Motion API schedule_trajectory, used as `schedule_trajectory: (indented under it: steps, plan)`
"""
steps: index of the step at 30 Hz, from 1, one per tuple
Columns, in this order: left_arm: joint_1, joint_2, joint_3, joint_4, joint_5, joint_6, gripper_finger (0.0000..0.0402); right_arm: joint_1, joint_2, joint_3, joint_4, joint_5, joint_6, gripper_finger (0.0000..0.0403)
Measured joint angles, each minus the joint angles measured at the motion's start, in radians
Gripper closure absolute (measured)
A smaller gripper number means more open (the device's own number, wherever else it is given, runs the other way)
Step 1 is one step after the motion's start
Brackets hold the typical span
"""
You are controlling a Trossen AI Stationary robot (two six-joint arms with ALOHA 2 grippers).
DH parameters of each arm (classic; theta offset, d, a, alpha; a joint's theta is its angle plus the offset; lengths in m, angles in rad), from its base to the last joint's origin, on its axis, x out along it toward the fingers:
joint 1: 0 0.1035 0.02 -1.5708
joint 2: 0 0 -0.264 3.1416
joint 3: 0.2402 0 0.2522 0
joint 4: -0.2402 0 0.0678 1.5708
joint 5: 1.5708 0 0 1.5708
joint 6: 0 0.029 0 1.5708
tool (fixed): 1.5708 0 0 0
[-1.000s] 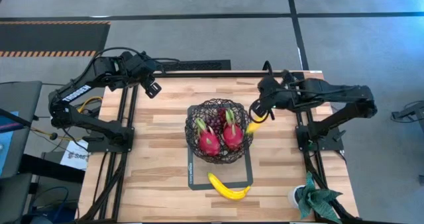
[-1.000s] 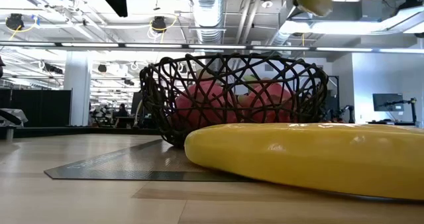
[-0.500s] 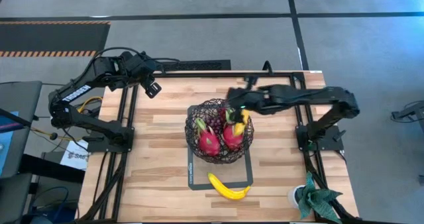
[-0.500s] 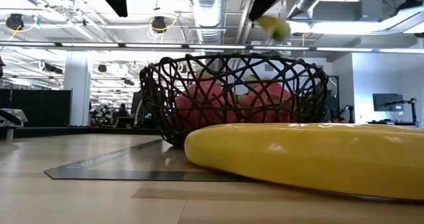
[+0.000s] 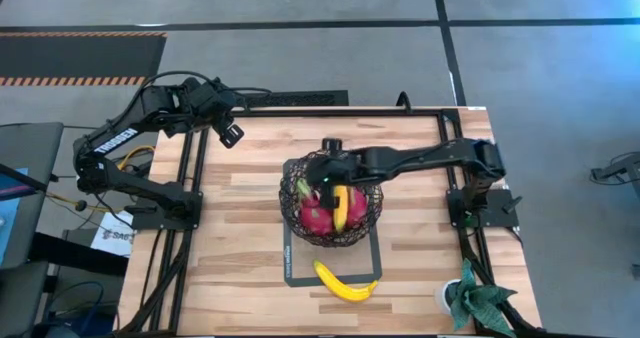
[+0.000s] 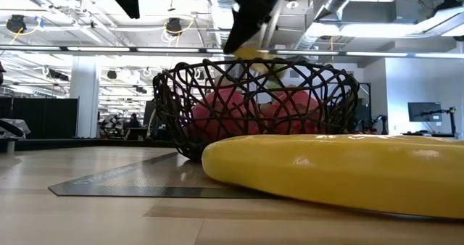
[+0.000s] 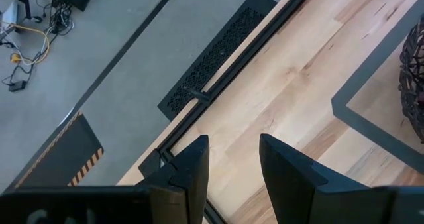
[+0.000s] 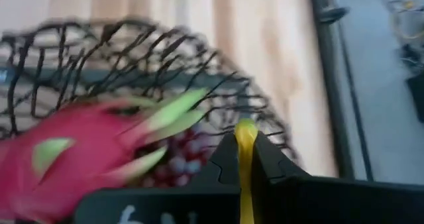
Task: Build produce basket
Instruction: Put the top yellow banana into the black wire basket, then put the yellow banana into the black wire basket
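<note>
The dark wire basket point(image 5: 296, 221) stands on a grey mat in the middle of the table. It holds two pink-red dragon fruits point(image 5: 314, 214) and dark red grapes point(image 8: 187, 159). My right gripper point(image 5: 331, 181) reaches over the basket from the table's right, shut on a yellow banana point(image 5: 340, 208) that is above the fruit. A second banana point(image 5: 346, 284) lies on its side at the mat's near edge, filling the front of the low view point(image 6: 341, 176). My left gripper point(image 5: 231, 134) waits open, high over the table's far left corner. My right gripper pinches a narrow end of the banana point(image 8: 245, 132) between its two fingers. The fingers slant down from the table's right. The banana hangs below them over the basket's inside point(image 6: 251, 53); whether it touches the fruit under it, I cannot tell.
The grey mat point(image 5: 290, 271) lies under the basket. A green leafy potted plant point(image 5: 474, 300) stands at the near right corner. Black frame rails point(image 5: 190, 193) run along the table's left and right edges. Bare wood shows left of the basket point(image 5: 240, 228).
My right gripper has swung from beside the basket's right rim toward the table's left and down, rolling as it went, and now hangs over the basket's middle. The banana has travelled with it, still held, from outside the rim to above the dragon fruits.
</note>
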Motion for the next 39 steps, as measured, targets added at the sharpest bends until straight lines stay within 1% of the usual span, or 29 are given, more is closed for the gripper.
schedule_trajectory:
  steps: [4, 7, 14, 21, 24, 31, 36, 39]
  plan:
    - [0.000, 0.000, 0.000, 0.000, 0.000, -0.001, 0.0280, 0.005, 0.055, -0.001, -0.049, -0.039, -0.009, 0.0394]
    - [0.000, 0.000, 0.000, 0.000, 0.000, -0.005, 0.0280, 0.005, 0.088, -0.002, -0.049, -0.054, -0.009, 0.0394]
    - [0.000, 0.000, 0.000, 0.000, 0.000, -0.009, 0.0280, 0.004, 0.147, 0.001, 0.026, -0.055, -0.023, 0.0399]
    - [0.000, 0.000, 0.000, 0.000, 0.007, -0.009, 0.0280, 0.017, 0.175, -0.001, 0.006, -0.068, 0.018, 0.0397]
    - [0.000, 0.000, 0.000, 0.000, 0.009, -0.009, 0.0280, 0.024, 0.176, 0.001, -0.009, -0.068, 0.026, 0.0371]
    - [0.000, 0.000, 0.000, 0.000, 0.008, -0.009, 0.0280, 0.033, 0.172, 0.003, -0.050, -0.064, 0.042, 0.0271]
    - [0.000, 0.000, 0.000, 0.000, 0.008, -0.009, 0.0280, 0.034, 0.172, 0.078, -0.192, -0.038, 0.082, 0.0212]
    - [0.000, 0.000, 0.000, 0.000, 0.009, -0.009, 0.0280, 0.032, 0.172, 0.159, -0.298, -0.009, 0.111, 0.0189]
